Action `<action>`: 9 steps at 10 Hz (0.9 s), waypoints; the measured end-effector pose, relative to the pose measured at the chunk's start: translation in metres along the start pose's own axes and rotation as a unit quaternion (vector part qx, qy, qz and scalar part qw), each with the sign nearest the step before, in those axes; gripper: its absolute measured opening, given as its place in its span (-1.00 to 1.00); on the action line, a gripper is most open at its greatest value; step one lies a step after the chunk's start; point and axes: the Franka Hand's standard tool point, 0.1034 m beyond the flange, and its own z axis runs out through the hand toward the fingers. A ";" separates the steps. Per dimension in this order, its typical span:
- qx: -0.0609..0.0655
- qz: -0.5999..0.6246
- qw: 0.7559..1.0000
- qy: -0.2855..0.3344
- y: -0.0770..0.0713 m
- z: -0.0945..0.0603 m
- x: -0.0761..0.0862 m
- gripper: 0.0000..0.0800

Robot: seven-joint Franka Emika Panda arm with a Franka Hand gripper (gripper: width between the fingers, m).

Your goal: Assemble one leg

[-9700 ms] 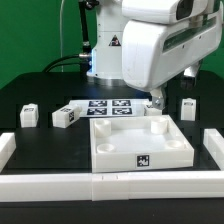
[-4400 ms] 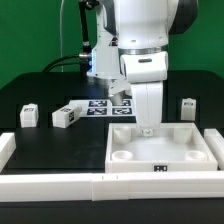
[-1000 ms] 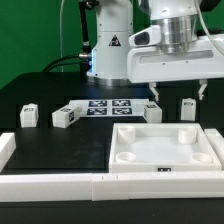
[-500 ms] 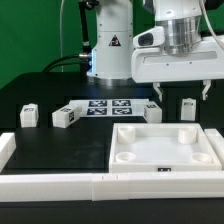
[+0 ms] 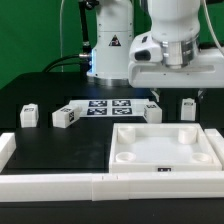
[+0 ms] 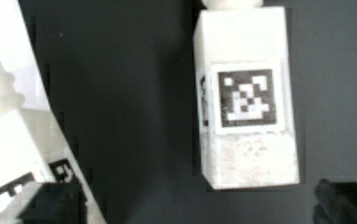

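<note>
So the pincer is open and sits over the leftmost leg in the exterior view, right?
No. The pincer is open, but it sits over the rightmost leg in the exterior view, not the leftmost. The exterior view shows this.

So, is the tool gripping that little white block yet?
No: the tool is open, and the block lies loose on the black table between its spread fingers.
</note>
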 end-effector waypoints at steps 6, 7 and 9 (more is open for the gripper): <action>-0.024 -0.004 0.955 -0.296 -0.017 0.010 -0.022 0.62; -0.023 -0.004 0.952 -0.306 -0.019 0.016 -0.016 0.62; -0.024 0.000 0.954 -0.297 -0.014 0.027 -0.018 0.62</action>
